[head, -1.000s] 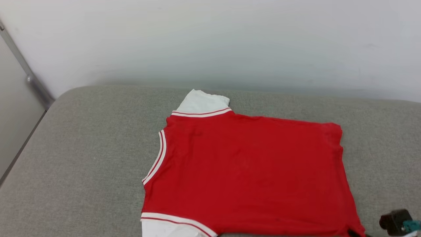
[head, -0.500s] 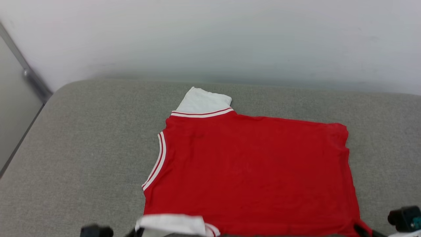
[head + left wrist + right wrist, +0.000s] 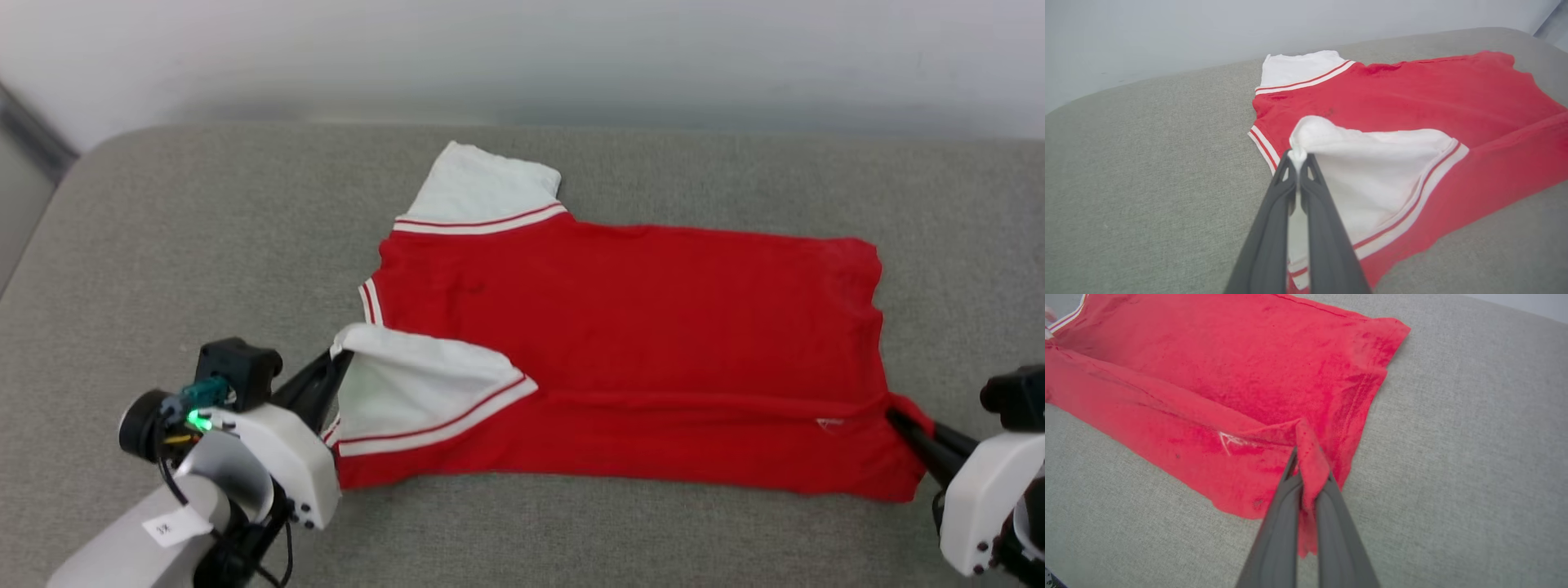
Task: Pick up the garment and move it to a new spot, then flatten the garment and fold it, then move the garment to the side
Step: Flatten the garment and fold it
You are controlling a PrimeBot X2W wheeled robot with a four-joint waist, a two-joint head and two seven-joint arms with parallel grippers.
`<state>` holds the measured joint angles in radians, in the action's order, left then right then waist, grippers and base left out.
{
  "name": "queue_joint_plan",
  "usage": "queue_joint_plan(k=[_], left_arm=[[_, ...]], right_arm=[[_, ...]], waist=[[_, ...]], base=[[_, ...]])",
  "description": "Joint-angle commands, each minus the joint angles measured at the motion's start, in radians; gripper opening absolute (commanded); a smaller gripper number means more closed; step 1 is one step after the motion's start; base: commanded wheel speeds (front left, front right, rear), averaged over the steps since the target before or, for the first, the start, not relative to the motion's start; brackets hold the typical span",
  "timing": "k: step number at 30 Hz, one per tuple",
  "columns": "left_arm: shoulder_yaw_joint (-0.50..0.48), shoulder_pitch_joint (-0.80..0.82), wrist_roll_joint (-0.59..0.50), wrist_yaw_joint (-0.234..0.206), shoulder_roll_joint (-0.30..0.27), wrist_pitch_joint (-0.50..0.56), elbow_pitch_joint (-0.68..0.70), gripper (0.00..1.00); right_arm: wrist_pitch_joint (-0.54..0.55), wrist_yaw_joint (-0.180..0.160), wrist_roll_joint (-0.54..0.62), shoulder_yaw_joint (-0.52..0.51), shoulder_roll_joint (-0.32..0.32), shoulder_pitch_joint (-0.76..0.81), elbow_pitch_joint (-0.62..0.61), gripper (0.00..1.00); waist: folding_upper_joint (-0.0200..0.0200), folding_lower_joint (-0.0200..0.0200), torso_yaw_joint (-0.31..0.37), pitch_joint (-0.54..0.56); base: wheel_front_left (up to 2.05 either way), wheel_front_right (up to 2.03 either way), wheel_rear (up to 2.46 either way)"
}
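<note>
Left fingers (image 3: 1289, 179) pinching garment (image 3: 653, 327) white sleeve (image 3: 1372, 163), folded inward; right fingers (image 3: 1284, 498) pinching red hem corner (image 3: 1310, 457)

There is one garment (image 3: 637, 327) on one grey surface (image 3: 204, 245). It has two white sleeves (the far sleeve (image 3: 482, 184) and the near sleeve (image 3: 408, 376)). It carries three red-and-white striped trims, one on each sleeve and one at the neckline (image 3: 371, 302). One small white mark (image 3: 829, 423) shows near the hem. There are two pincers, the left pincer (image 3: 341, 359) and the right pincer (image 3: 894, 416), each with two dark fingers (image 3: 1274, 228).
</note>
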<state>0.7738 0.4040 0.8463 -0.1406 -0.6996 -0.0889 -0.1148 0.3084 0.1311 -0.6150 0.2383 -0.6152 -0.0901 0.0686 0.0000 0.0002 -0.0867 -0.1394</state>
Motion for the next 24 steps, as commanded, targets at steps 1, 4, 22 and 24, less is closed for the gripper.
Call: queue_joint_plan(k=[1,4,22,24], left_arm=[[0.008,0.030,-0.015,0.008,0.009,0.005,-0.019,0.00],[0.010,0.069,-0.021,0.022,0.027,0.012,-0.069,0.00],[0.048,0.169,0.018,0.158,0.168,0.003,-0.445,0.95],[0.049,0.180,0.012,0.165,0.176,-0.009,-0.464,1.00]], right_arm=[[0.007,-0.001,0.000,0.003,-0.010,-0.032,0.003,0.00],[0.024,-0.001,0.002,0.018,-0.012,-0.074,0.019,0.00],[0.023,-0.001,-0.025,0.169,0.008,-0.210,0.176,0.00],[0.012,-0.001,-0.031,0.177,0.001,-0.213,0.180,0.39]], waist=[[0.0000,-0.0002,0.014,-0.039],[0.0000,-0.0002,0.024,-0.074],[0.0000,-0.0002,0.030,-0.152],[0.0000,-0.0002,0.027,-0.134]], base=[[0.00,0.00,0.00],[0.00,0.00,0.00],[0.00,0.00,0.00],[0.00,0.00,0.00]])
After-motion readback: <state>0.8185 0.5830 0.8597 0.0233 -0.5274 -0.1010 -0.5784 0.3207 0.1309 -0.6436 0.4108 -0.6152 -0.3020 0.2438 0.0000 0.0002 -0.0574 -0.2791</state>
